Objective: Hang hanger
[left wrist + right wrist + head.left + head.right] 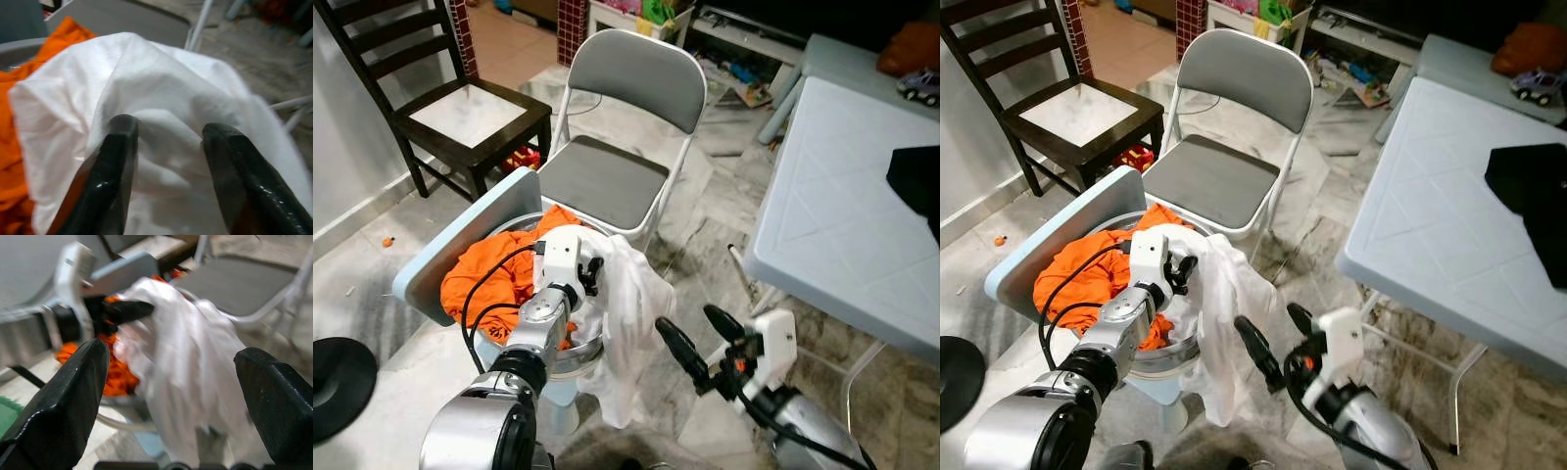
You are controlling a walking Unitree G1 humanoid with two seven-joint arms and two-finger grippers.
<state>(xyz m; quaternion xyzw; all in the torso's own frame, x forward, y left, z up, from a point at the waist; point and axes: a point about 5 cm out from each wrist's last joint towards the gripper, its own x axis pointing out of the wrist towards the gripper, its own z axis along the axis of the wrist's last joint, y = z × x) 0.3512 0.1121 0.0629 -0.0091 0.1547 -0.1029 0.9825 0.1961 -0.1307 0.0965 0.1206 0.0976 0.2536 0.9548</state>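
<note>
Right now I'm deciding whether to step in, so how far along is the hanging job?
Early. Nothing looks hung. In hand: the left gripper reaches into a white garment that drapes from the basket of orange clothes; whether it grips is unclear. The right gripper waits open beside it. Left: hanging it up.

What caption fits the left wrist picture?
Left gripper reaching into a white cloth beside orange laundry.
</note>
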